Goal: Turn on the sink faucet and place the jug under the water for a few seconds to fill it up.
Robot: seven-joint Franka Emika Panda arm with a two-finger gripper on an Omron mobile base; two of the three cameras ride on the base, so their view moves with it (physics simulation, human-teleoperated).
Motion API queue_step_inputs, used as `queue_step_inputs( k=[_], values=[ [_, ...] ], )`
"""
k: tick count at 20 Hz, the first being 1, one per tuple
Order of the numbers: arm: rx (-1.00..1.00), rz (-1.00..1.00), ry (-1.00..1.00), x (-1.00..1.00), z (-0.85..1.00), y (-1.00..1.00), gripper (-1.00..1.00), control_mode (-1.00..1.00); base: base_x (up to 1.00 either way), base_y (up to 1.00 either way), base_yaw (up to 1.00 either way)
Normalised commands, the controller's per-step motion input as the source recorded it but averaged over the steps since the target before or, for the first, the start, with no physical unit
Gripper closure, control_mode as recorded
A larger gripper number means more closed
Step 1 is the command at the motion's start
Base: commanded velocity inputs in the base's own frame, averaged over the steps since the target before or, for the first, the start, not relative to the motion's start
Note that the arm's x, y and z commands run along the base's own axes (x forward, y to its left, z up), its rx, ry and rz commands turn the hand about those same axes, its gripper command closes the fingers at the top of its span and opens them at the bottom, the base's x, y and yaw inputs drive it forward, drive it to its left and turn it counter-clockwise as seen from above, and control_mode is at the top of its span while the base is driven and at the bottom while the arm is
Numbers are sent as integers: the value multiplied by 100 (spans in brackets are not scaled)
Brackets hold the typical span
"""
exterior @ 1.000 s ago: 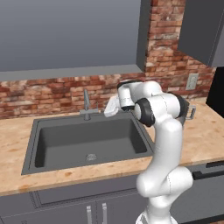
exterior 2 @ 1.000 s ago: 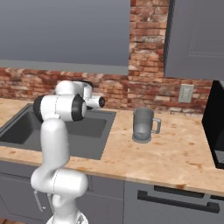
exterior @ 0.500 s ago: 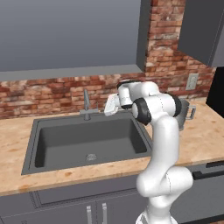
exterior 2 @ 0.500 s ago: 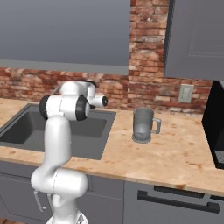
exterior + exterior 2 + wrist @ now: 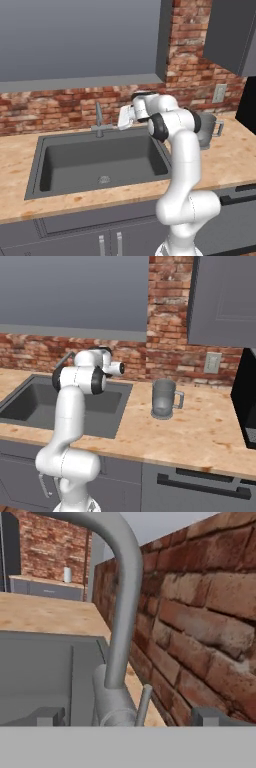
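A: Step in hand: reaching for the tap. Claw (image 5: 125,716) spread wide, holding nothing, straddling the base of the slim grey metal faucet (image 5: 119,612) at the back edge of the dark grey rectangular sink (image 5: 100,160). No water running.

B: Next, I'd judge: nudge the small side lever (image 5: 143,704). The translucent grey glass jug (image 5: 163,398) waits on the table, well right of the sink. No writing legible.
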Motion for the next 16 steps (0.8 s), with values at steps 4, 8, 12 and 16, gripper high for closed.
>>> queue_step_inputs(
  k=[4,8,12,16],
  values=[
    [0,7,0,24,-21,13,-100,-100,0,0,0],
    [0,8,0,20,-30,15,-100,-100,0,0,0],
    [0,7,0,22,-23,19,-100,-100,0,0,0],
    [0,7,0,30,-14,6,-100,-100,0,0,0]
  ],
)
